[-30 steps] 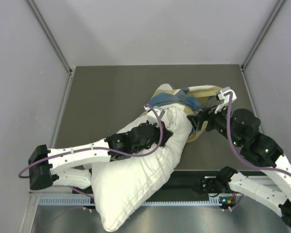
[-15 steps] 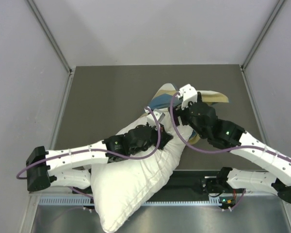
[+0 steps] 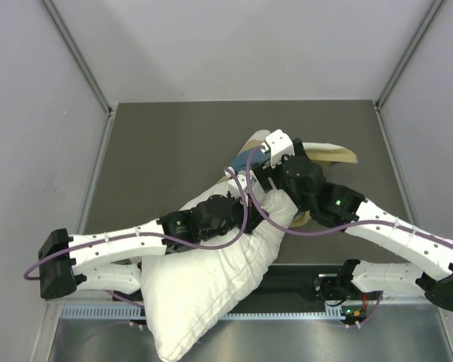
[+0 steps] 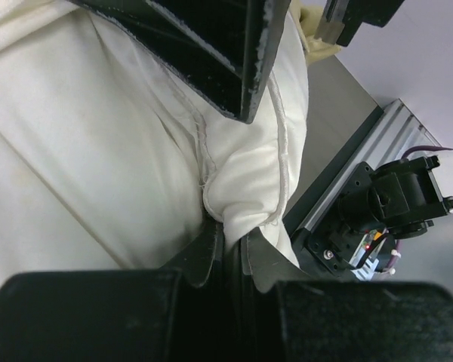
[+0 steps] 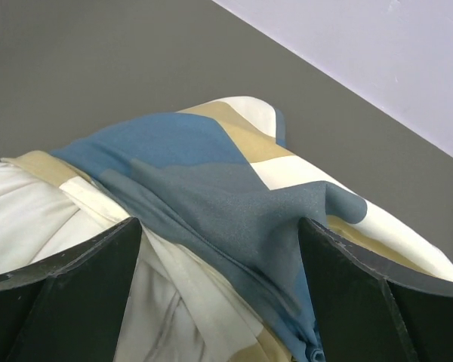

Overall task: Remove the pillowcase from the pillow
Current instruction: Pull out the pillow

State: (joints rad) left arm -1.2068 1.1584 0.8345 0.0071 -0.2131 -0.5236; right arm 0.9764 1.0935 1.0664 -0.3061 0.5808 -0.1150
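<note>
The white pillow lies diagonally, its near end hanging over the table's front edge. The checked blue, tan and cream pillowcase is bunched on its far end. My left gripper is shut on a pinched fold of the pillow, and its own view shows the seam caught between the jaws. My right gripper hovers open just over the pillowcase's blue folds. Its jaws stand wide on either side of the folds and hold nothing. White pillow fabric shows to its left.
The dark table is boxed in by pale walls on three sides. A metal rail runs along the near edge, beside the right arm's base. The two grippers are close together above the pillow's far end.
My right arm has swung left, from the pillowcase's right side to over its blue folds beside the left gripper, its jaws spreading a little. The left gripper kept its grip and barely moved.
</note>
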